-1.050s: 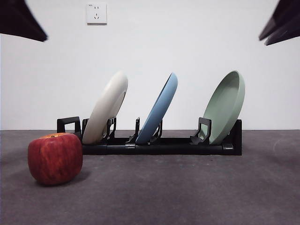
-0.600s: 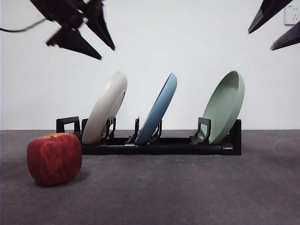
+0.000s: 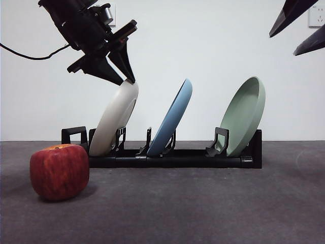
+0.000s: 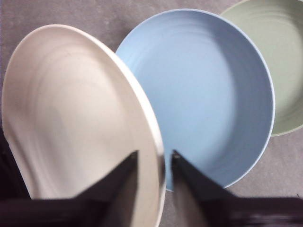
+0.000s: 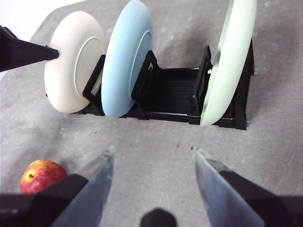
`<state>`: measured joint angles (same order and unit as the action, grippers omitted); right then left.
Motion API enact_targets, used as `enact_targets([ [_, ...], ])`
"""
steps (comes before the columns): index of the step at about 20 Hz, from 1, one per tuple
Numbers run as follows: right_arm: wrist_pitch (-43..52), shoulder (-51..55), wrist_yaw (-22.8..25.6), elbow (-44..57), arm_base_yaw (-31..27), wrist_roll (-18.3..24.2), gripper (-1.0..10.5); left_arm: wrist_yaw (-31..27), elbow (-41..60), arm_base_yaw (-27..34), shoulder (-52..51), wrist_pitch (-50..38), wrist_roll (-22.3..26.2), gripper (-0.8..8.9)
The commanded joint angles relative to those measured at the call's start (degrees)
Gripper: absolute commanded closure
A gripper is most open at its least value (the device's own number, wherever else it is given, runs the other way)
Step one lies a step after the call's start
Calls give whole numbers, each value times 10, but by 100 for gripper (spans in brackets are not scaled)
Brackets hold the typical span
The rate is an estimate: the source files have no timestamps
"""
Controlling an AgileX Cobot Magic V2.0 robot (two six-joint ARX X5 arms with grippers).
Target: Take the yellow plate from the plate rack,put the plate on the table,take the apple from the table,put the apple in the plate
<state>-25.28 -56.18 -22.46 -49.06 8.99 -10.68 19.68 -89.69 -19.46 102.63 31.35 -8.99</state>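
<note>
Straddling the top rim of the yellow plate (image 4: 71, 118), the left gripper (image 4: 152, 158) has its jaws apart, nothing clamped. The plate leans in the plate rack (image 3: 177, 155); stiff, smooth, likely light, best pinched at that rim. The right gripper (image 5: 154, 156) waits, jaws apart.

front view: low, level across the tabletop (image 3: 203, 213), facing the wall, close to the plate rack (image 3: 177, 157) | left wrist view: steep, very close above the yellow plate (image 4: 71, 118) rim | right wrist view: high, near side, angled down | shared: rack, three plates; front and right wrist also the apple (image 5: 41, 175)
</note>
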Motion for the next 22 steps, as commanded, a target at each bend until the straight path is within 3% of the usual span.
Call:
enact_targets([
  [1, 2, -2, 1, -2, 0, 5, 663, 3, -1, -2, 2, 2, 16, 822],
  [9, 3, -2, 1, -2, 0, 5, 664, 3, -38, -6, -22, 40, 29, 822],
  [16, 2, -2, 1, -27, 0, 5, 664, 3, -160, -40, -93, 205, 94, 822],
  [22, -1, -2, 3, -86, 0, 5, 664, -2, -173, -107, -196, 319, 152, 822],
])
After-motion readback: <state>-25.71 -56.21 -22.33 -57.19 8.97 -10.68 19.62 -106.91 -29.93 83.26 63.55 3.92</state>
